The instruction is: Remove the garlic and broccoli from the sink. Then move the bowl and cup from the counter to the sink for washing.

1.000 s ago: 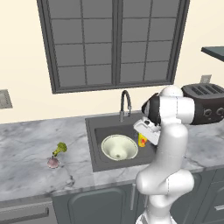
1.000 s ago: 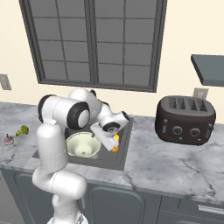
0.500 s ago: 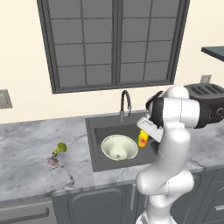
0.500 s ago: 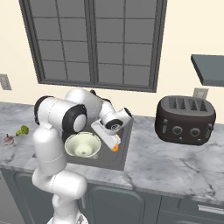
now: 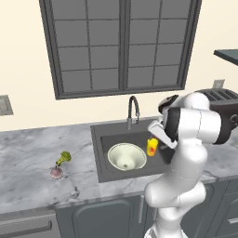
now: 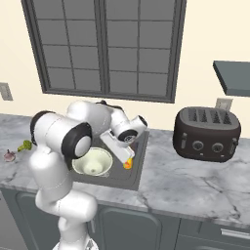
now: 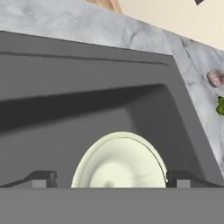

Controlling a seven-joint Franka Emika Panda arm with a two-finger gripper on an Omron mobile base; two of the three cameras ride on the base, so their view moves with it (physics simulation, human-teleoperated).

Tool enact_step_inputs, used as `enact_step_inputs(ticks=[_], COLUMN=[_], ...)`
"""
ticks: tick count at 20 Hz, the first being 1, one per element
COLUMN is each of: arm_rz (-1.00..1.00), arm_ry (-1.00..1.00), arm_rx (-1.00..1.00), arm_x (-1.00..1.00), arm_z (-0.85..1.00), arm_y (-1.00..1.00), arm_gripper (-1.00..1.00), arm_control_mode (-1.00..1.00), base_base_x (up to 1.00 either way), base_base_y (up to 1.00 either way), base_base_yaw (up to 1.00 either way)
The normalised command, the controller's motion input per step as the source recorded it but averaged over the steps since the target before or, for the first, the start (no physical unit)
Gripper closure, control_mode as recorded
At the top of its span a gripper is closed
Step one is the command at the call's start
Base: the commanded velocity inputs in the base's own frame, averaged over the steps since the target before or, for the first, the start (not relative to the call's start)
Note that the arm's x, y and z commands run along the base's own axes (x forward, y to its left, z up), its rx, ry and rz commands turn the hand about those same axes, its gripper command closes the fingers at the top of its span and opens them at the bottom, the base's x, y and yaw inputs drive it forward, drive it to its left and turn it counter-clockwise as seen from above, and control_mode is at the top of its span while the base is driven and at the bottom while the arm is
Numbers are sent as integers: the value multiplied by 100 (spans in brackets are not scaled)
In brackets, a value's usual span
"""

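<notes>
Hand view first: I see my two finger tips (image 7: 43, 178) at the bottom edge, set wide apart, jaws released and nothing held between them. Directly ahead of the jaws and centred between them lies the bowl (image 7: 120, 162), pale cream-green, sitting on the floor of the sink (image 7: 87, 87). Its rim runs close to each tip, but I cannot tell whether either tip touches it.

Beyond the bowl, the dark grey basin wall rises, and past that comes the counter (image 7: 87, 26). Off to the far right of the jaws, on the marble outside the basin, I note the garlic (image 7: 215, 78) and just below it the broccoli (image 7: 221, 106), both cut by the frame edge.

Left base view: gripper (image 5: 160, 135) hangs over the right part of the sink (image 5: 104, 135). The cup (image 5: 152, 147) stands upright in the basin just under the hand, yellow with its red-orange patch toward the camera, apart from the jaws. The bowl (image 5: 126, 156) rests beside the cup, on the side away from the arm. Behind the jaws stands the tap (image 5: 133, 110). Well away across the counter (image 5: 28, 153), broccoli (image 5: 63, 158) and garlic (image 5: 56, 173) lie close together.

Right base view: cup (image 6: 128, 163) shows partly below the gripper (image 6: 121, 151); bowl (image 6: 93, 162) beside it. A toaster (image 6: 207, 134) sits well off on the arm's other side.
</notes>
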Motion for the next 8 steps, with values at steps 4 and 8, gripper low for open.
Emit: enact_step_inputs(ticks=[4, 8], arm_rz=[1, 0], arm_ry=[0, 0], arm_rx=[0, 0], arm_x=[-22, -25], arm_z=[31, 29], arm_y=[-5, -4], arm_gripper=[-100, -100], arm_control_mode=[-100, -100], base_base_x=[0, 0], base_base_y=[0, 0], base_base_yaw=[0, 0])
